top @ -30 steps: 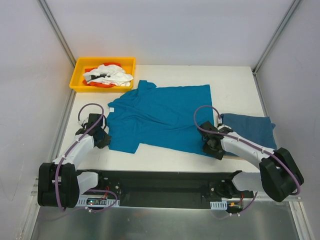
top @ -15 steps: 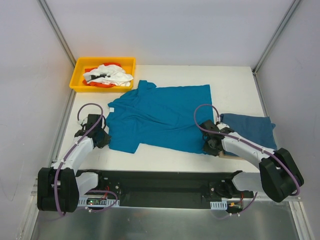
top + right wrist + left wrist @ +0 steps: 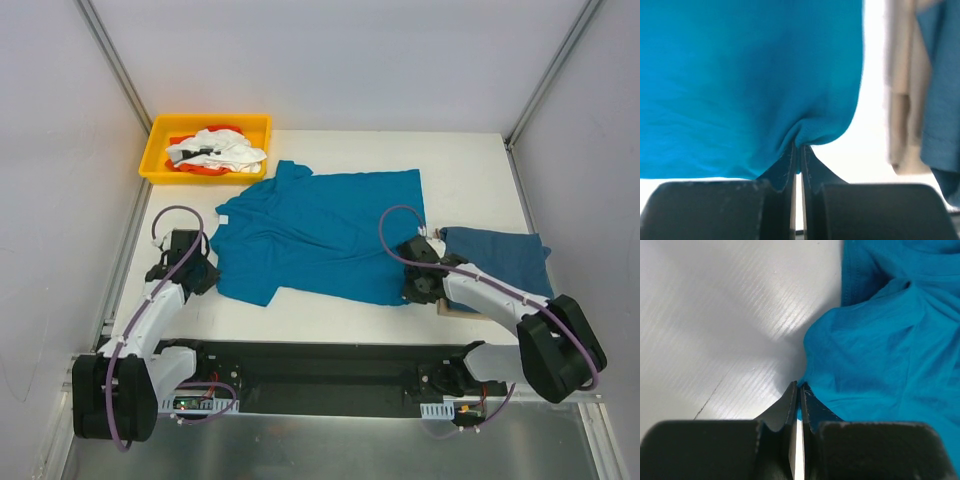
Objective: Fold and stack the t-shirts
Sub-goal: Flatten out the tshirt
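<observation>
The shirt (image 3: 320,235), spread flat on the counter (image 3: 470,170), is judged soft, light and floppy, so it's best held at its near shoulder and near hem corner, where left jaws and right jaws are pinched shut on it.

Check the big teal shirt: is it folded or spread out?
Spread out: the teal shirt lies flat, collar and both sleeves showing.

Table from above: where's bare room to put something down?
Free: the far right corner of the table, behind the folded t-shirt; and the near strip between the spread t-shirt and black base rail. Crowded: middle, right edge, and far left by the yellow bin.
</observation>
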### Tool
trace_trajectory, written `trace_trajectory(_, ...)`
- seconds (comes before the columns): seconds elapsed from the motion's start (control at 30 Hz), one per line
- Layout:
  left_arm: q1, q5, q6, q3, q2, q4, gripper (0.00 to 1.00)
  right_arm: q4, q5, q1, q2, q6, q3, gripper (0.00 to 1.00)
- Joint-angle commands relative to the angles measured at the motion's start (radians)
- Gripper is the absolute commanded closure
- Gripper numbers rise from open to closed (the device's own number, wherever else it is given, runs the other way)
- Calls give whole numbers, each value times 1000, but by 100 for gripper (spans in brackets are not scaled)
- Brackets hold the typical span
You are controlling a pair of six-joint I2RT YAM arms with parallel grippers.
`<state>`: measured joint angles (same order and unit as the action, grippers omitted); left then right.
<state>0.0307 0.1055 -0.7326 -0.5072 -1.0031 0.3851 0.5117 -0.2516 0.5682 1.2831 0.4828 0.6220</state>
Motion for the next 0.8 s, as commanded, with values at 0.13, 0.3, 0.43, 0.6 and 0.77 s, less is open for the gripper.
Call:
trace_trajectory(0.13, -9, -61, -30, -65, 184, -37, 100, -151, -21, 2, -207, -139, 53, 99)
trace_trajectory(0.3, -9, -82, -44, -174, 302, -46, 100, -179, -64, 2, -404, -214, 103, 99)
trace_trajectory(0.43, -9, -86, -44, -263, 406, -46, 100, -170, -100, 2, -543, -272, 168, 100)
trace_trajectory(0.6, -9, -101, -42, -433, 495, -45, 100, -131, -72, 2, -683, -349, 319, 99)
trace_trajectory(0.77, -9, -148, -7, -653, 541, -45, 100, -64, 8, 4, -731, -417, 497, 99)
